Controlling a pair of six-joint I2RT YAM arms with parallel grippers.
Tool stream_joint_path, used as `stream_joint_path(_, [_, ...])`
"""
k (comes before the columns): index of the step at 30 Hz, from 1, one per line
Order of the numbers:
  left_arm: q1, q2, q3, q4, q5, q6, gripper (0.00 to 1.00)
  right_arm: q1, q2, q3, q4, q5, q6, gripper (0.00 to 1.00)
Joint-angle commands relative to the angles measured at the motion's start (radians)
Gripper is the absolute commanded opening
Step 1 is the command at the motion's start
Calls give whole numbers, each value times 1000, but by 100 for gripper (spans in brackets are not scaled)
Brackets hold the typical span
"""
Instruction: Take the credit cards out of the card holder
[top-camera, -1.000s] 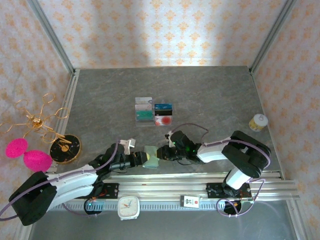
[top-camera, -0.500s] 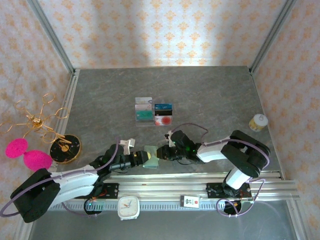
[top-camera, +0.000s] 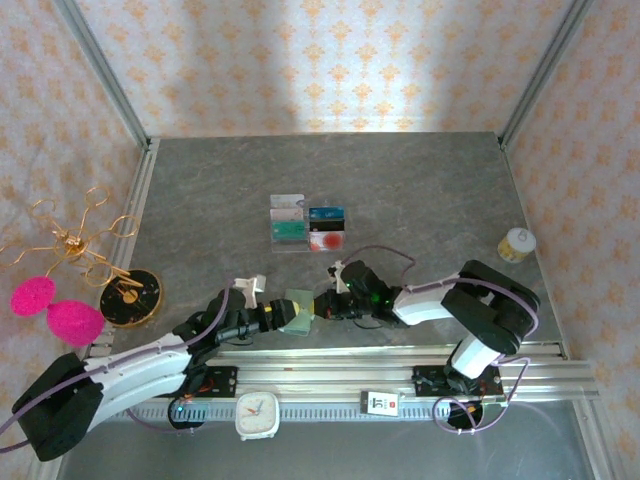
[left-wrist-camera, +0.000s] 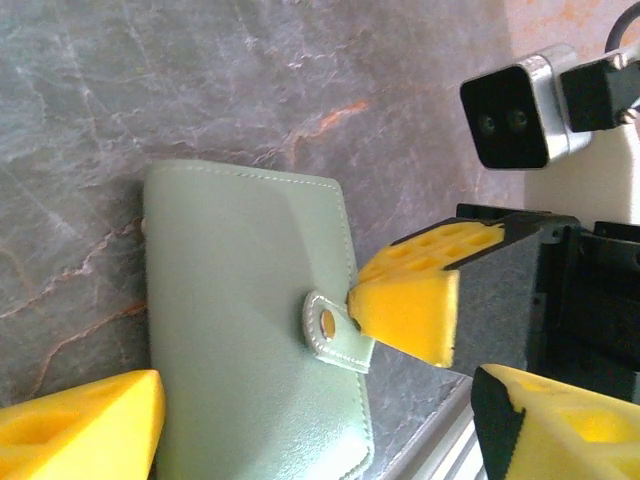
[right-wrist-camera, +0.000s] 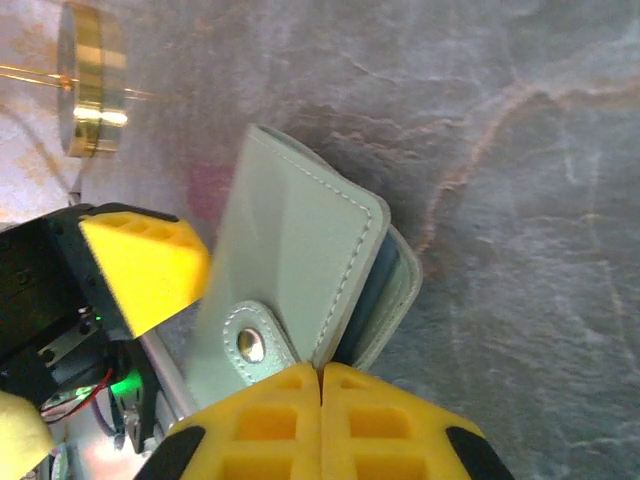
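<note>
At the desk's (top-camera: 420, 190) near edge, your left fingers (left-wrist-camera: 90, 425) stand apart astride the card holder (left-wrist-camera: 240, 320), its cover barely lifted. Your right fingers (right-wrist-camera: 270, 420), pressed together, touch its snap tab (right-wrist-camera: 255, 345). The credit cards (right-wrist-camera: 377, 285) sit inside; none is out yet.

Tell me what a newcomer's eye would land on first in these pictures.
Bright yellow fingertips crowd a sage-green wallet at the near edge of the table. The left gripper stands open on one side of it, and the right gripper is shut at its snap tab. Next come two hot-pink puffs at the far left and about six cards in a clear tray mid-table.
</note>
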Motion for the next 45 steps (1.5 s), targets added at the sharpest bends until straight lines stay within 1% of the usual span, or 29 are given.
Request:
stream_joint_path(1, [-6, -53, -17, 13, -16, 35, 82, -31, -120, -14, 9, -41, -78, 0])
stream_joint_path(8, [-2, -130, -41, 142, 18, 55, 86, -82, -316, -4, -97, -73, -153, 0])
stream_joint_path(12, [7, -146, -61, 241, 38, 45, 87, -92, -362, 4, -106, -116, -157, 0])
stream_joint_path(13, [8, -150, -68, 281, 50, 39, 87, -93, -393, 6, -103, -127, -154, 0])
stream_joint_path(14, [8, -150, -76, 330, 59, 32, 87, -93, -402, 10, -103, -135, -153, 0])
stream_joint_path(16, [8, -151, -79, 377, 74, 26, 87, -92, -411, 12, -78, -158, -137, 0])
stream_joint_path(19, [9, -151, -73, 399, 86, 28, 87, -92, -423, 10, -26, -180, -102, 0])
stream_joint_path(21, [9, -152, -56, 347, 75, 42, 85, -92, -437, 18, -8, -185, -84, 0])
stream_joint_path(25, [10, -182, -66, 339, 50, 29, 86, -93, -482, 59, -30, -179, -78, 0])
stream_joint_path(28, [11, -210, -77, 365, 50, 16, 86, -92, -511, 94, -62, -173, -88, 0])
stream_joint_path(31, [10, -214, -89, 442, 79, 3, 85, -91, -493, 111, -32, -193, -76, 0])
stream_joint_path(33, [10, -197, -92, 503, 106, -4, 82, -89, -463, 112, 19, -217, -54, 0])
stream_joint_path(36, [9, -172, -96, 595, 134, -21, 76, -80, -427, 116, 68, -224, -43, 0])
stream_joint_path(38, [10, -165, -96, 637, 148, -28, 65, -80, -411, 110, 74, -210, -39, 0])
stream_joint_path(40, [9, -172, -90, 626, 153, -24, 55, -80, -407, 111, 48, -187, -49, 0])
stream_joint_path(43, [9, -197, -96, 583, 145, -18, 48, -86, -409, 109, 4, -148, -59, 0])
stream_joint_path(45, [10, -212, -103, 566, 136, -19, 39, -87, -405, 109, -21, -123, -60, 0])
